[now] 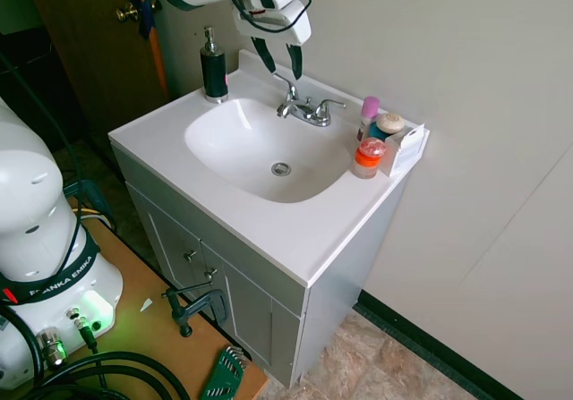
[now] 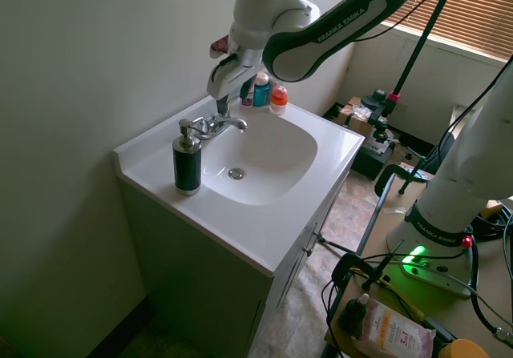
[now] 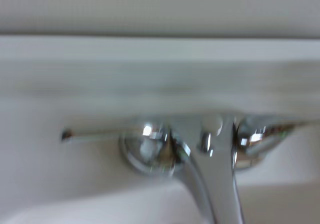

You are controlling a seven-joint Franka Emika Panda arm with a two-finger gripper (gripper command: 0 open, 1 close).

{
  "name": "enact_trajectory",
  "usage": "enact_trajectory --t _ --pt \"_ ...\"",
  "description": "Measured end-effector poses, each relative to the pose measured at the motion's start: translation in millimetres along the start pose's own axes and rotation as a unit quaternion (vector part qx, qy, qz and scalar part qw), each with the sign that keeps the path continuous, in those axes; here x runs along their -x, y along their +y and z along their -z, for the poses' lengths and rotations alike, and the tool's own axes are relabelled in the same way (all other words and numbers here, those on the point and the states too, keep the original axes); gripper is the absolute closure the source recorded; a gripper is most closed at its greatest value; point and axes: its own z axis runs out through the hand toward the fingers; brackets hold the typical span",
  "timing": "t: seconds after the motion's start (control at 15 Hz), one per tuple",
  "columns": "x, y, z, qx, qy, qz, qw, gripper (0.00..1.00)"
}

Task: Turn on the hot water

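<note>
Above the back of the sink (image 1: 224, 154), the end effector (image 1: 278, 62) hangs with its two dark fingers pointing down and spread wide, holding nothing. It sits just over the chrome faucet (image 1: 303, 109), which is mounted on the rear rim of the white sink (image 1: 295, 230) against the wall. The hot lever (image 1: 286, 81) is the left-hand one, a slim handle sticking up and back; one finger is close above its tip, though I cannot tell whether they touch. The cold lever (image 1: 331, 106) points out the other way, clear of the fingers. From the wrist the faucet (image 3: 210, 174) is blurred, with the hot lever (image 3: 95, 133) running out sideways from its base. A black pump bottle (image 1: 212, 67) stands at one back corner, and a cluster of small toiletries (image 1: 374, 140) crowds the other.
</note>
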Motion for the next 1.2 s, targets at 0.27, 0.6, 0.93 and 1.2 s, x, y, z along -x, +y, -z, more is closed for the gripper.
enact_trajectory --t 0.27,0.6,0.93,1.2 --pt "5.4 -43.4 -15.1 -0.010 0.015 0.005 0.9998 0.00" --pt "-0.2 -72.9 -40.6 -0.010 0.017 0.006 0.9998 0.00" --pt "4.0 -73.8 -57.9 0.002 0.015 0.010 0.9998 0.00" --pt "4.1 -49.5 -70.9 0.009 0.008 0.001 0.9999 0.00"
